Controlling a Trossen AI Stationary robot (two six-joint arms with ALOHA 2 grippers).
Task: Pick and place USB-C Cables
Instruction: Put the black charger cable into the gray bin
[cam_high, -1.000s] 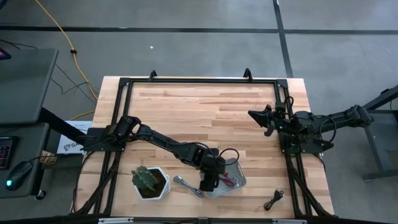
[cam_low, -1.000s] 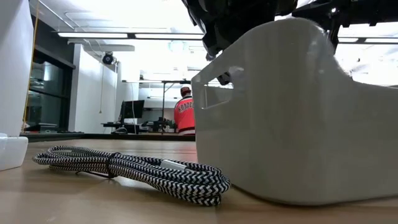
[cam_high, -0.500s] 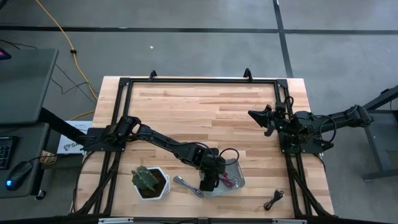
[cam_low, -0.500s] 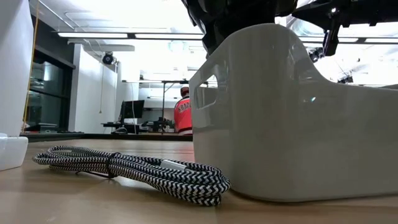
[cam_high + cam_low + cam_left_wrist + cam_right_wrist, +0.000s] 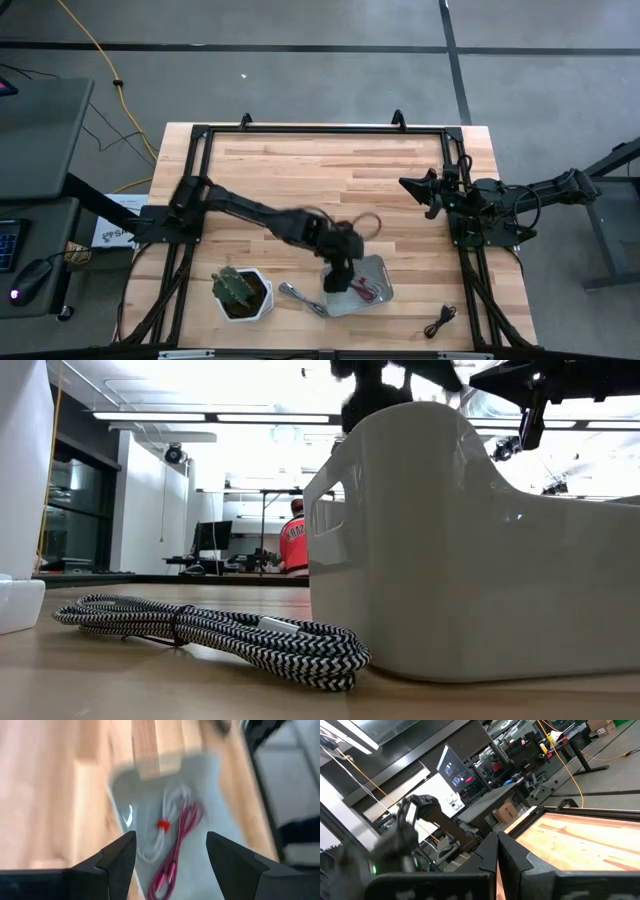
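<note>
- The maroon cable point(image 5: 176, 847) and the whitish cable with red point(image 5: 161, 827) lie side by side in the grey tray point(image 5: 372, 272).
- The left gripper point(image 5: 170, 852) hangs just above them, fingers spread with nothing between.
- The silver-grey cable point(image 5: 301, 299) lies on the table between the tray and the potted cactus point(image 5: 240, 291).
- The black cable point(image 5: 440, 321) lies apart, near the table's front edge.
- The right gripper point(image 5: 412, 187) waits at the far right, fingers together.
</note>
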